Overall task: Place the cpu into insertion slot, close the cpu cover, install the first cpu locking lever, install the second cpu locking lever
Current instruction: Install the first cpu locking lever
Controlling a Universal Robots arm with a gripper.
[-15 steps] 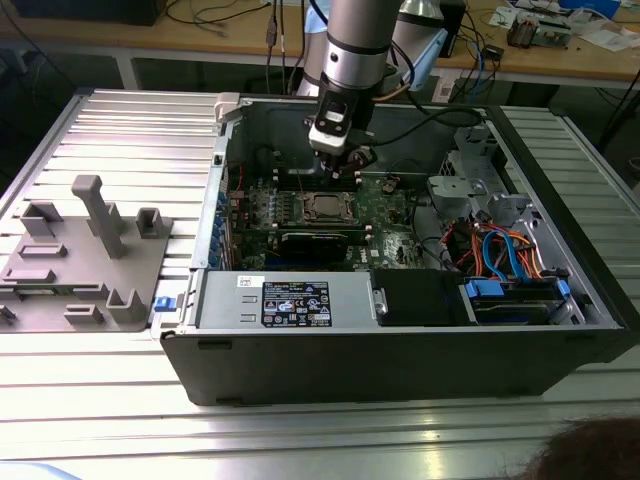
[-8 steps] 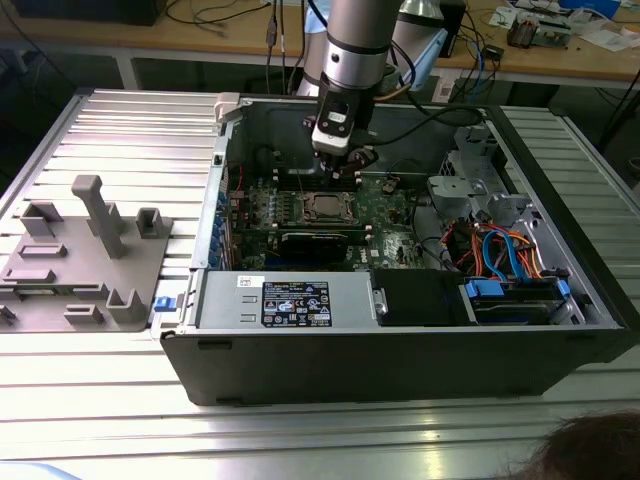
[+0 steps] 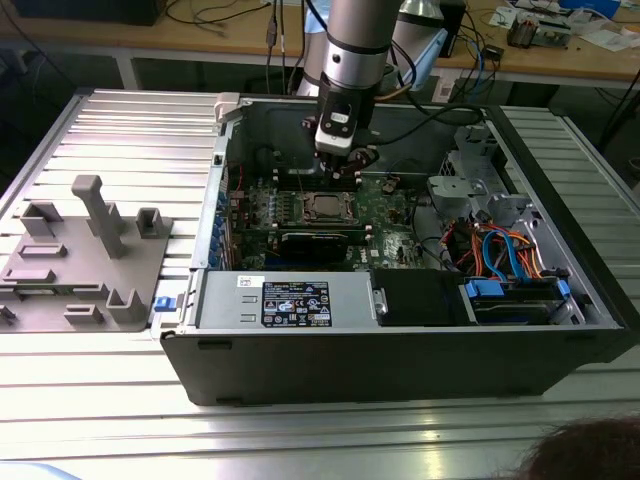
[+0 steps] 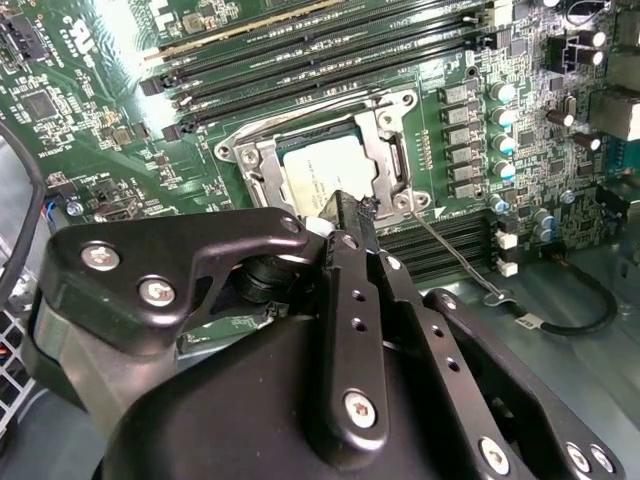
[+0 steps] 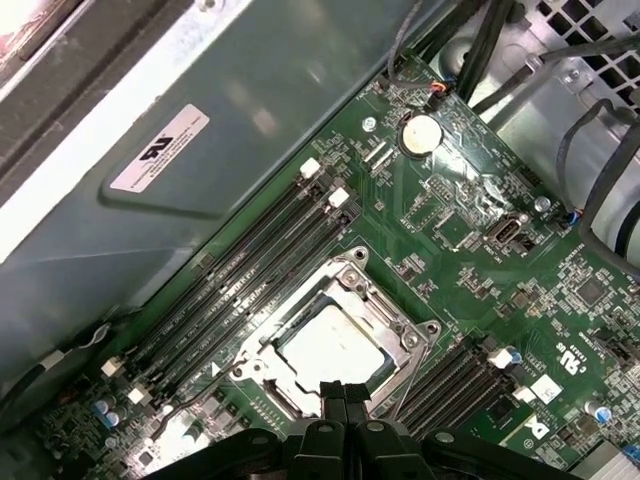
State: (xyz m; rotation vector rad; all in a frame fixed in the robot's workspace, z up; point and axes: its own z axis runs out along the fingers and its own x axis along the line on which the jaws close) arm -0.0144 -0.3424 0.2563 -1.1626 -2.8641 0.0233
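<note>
Gripper (image 4: pixel 345 208): it hangs from the arm inside the computer case (image 3: pixel 400 350), straight over the insertion slot (image 4: pixel 232 152).
Fingers: the two black tips (image 5: pixel 332 398) are pressed together, with nothing between them.
Fingertip position: in both wrist views the tips sit at one edge of the insertion slot, just beside the chip. I cannot tell whether they touch the metal.
Cpu (image 4: pixel 318 170): it lies flat in the insertion slot, silver-grey top up and seated square.
Cpu cover (image 4: pixel 388 150): it is down over the insertion slot, a metal frame around the chip with the chip's top showing through its window.
Locking lever (image 4: pixel 455 255): a thin wire rod that runs out from a corner of the insertion slot, angled away from the cover's edge and not lying along it.
Motherboard (image 5: pixel 470 220): the green board all around the insertion slot.
Memory slots (image 5: pixel 250 290): long black rows on two opposite sides of the insertion slot, close to it.
Grey fixture tray (image 3: pixel 60 290): it is outside the case on the ribbed table (image 3: pixel 120 400), well apart from the insertion slot, toward the exterior view's left.
</note>
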